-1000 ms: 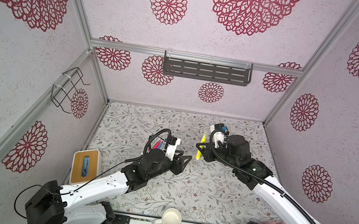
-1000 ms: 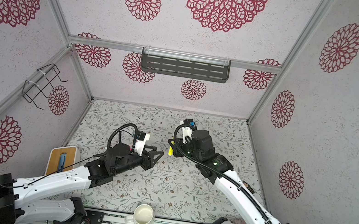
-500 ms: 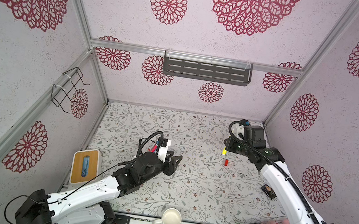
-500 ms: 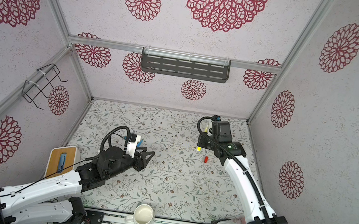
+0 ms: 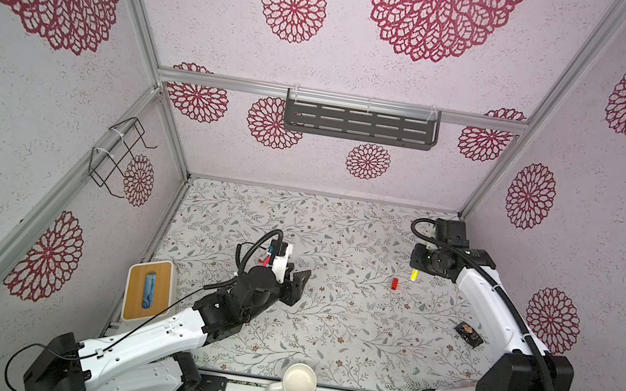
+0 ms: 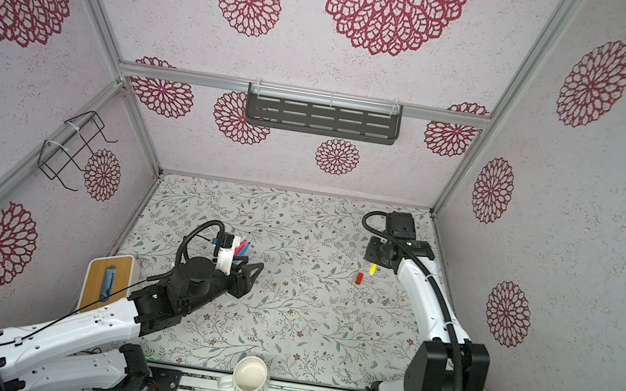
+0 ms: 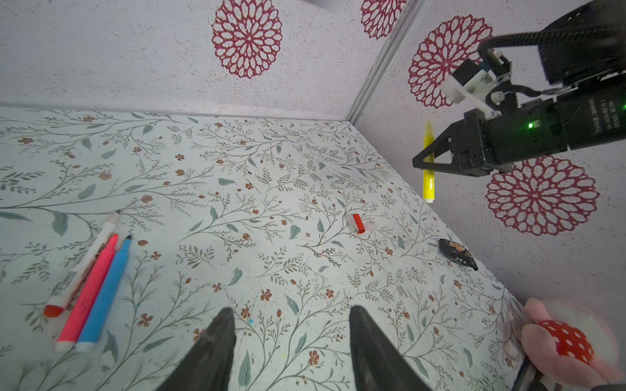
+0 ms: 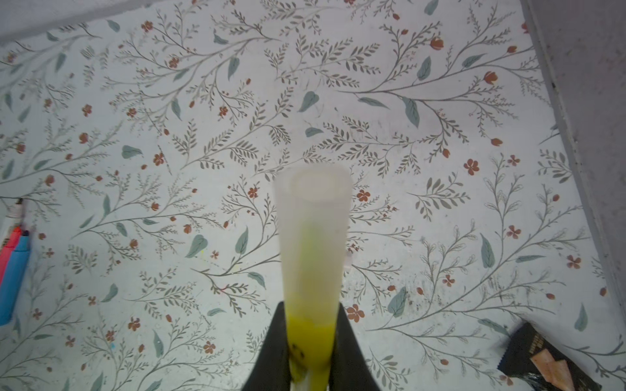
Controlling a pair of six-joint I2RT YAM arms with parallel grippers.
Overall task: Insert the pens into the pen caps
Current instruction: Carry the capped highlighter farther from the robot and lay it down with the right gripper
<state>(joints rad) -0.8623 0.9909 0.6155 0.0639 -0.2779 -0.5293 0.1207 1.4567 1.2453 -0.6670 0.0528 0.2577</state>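
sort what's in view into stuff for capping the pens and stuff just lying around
For the job:
yellow pen, white-and-red pen, pink pen, blue pen, red cap

Just lying about:
mug, wooden-topped box, dark wrapper, plush toy

The left arm (image 5: 155, 339) and right arm (image 5: 486, 302) have white shell links between black joint housings. A ribbed black hose (image 7: 511, 36) loops at each wrist beside a white bracket (image 7: 471, 84). The left hand (image 7: 291, 309) and right hand (image 7: 419, 162) are black, tapered wedges. The right wrist bears a green light (image 7: 530, 125) and white lettering (image 7: 606, 115).
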